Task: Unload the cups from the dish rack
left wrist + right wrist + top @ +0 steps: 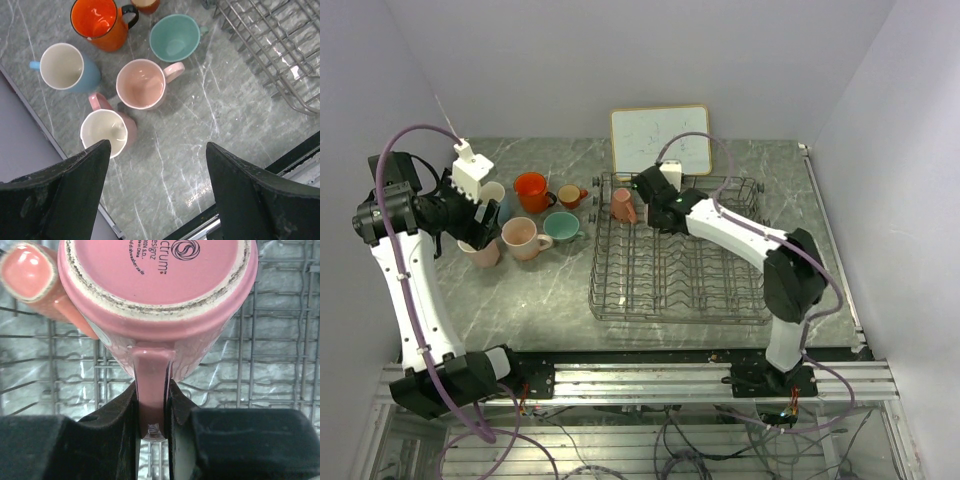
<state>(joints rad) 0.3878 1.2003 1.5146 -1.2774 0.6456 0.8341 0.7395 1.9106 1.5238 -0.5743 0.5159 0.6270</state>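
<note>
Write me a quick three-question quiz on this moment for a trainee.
1. True or false: the left gripper is holding a cup.
2. Which part of the upside-down pink mug is the right gripper shut on? A) the rim B) the handle C) the base
3. Fill in: the black-handled mug standing on the table is coloured ___.

Key:
1. False. It is open and empty above the table.
2. B. The handle sits between the fingers.
3. Orange.
</note>
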